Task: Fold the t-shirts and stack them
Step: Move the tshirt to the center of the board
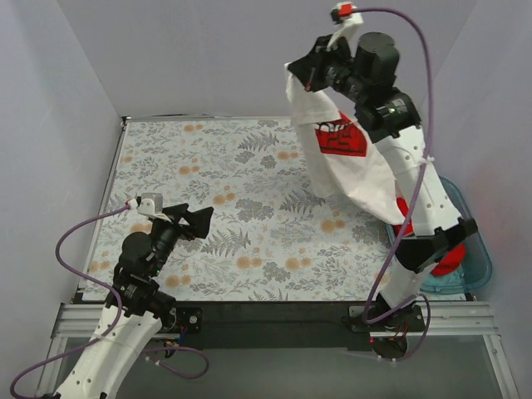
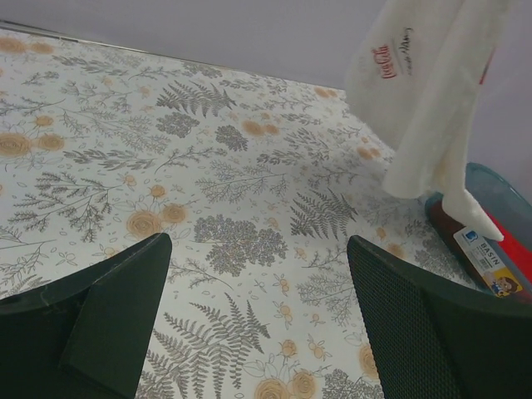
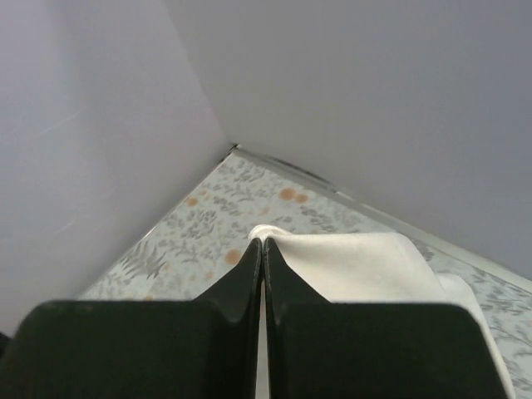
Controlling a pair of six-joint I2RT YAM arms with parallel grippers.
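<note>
White t-shirt (image 1: 357, 174) hangs below right pincer (image 1: 308, 81) (clamped).

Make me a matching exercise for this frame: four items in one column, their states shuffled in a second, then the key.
Column one
1. white t-shirt
2. red t-shirt
3. left gripper
4. right gripper

Column two
A. fingers spread wide, holding nothing, above the table
B. lying in the blue tub
C. fingers pinched shut on cloth
D. hanging in the air

Pairs: 1-D, 2-B, 3-A, 4-C
</note>
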